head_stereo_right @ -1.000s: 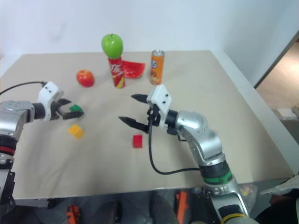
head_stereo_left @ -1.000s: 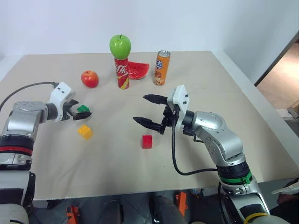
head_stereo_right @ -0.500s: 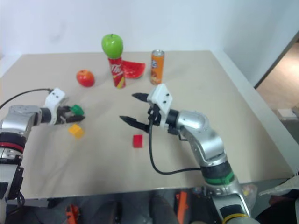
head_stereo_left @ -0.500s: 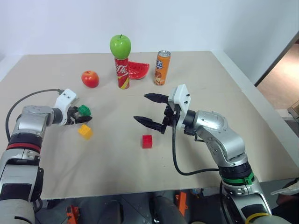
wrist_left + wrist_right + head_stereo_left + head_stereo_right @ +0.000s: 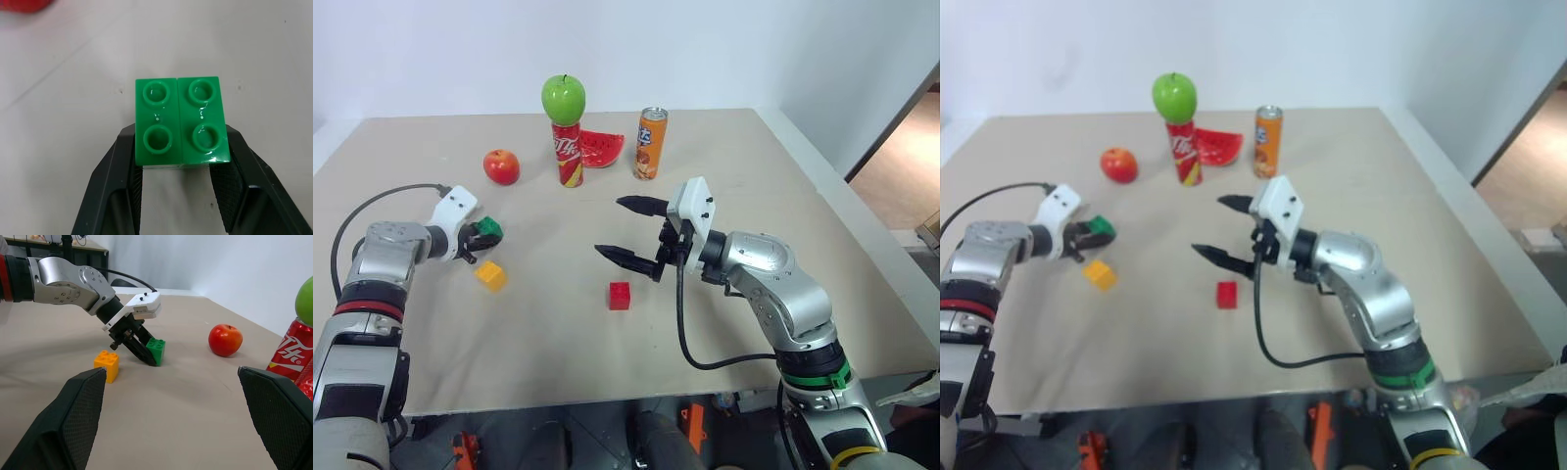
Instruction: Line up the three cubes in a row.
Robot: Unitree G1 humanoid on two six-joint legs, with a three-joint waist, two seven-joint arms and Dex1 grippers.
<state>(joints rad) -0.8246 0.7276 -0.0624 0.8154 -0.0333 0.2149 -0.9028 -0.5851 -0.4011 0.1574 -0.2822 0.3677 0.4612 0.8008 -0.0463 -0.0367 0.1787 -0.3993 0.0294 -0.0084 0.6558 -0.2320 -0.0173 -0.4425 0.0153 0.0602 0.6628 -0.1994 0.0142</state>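
Note:
My left gripper (image 5: 481, 235) is shut on the green cube (image 5: 488, 227) at the table's left side. In the left wrist view its black fingers (image 5: 122, 161) press both sides of the studded green cube (image 5: 181, 122), which sits low at the table surface. The yellow-orange cube (image 5: 490, 275) lies just in front of it, apart from it. Near the table's middle lies the red cube (image 5: 620, 296). My right gripper (image 5: 609, 227) hovers open above and behind the red cube, pointing left. The right wrist view shows the green cube (image 5: 157, 348) and the yellow-orange cube (image 5: 107, 363) side by side.
A red apple (image 5: 501, 166) lies behind the green cube. Further back stand a red cola can (image 5: 569, 157) with a green apple (image 5: 563, 98) on top, a watermelon slice (image 5: 603, 147) and an orange can (image 5: 650, 143). The table's right edge (image 5: 862, 225) is near my right arm.
My left gripper has closed from open onto the green cube and sunk slightly. The right gripper has stayed where it was, open.

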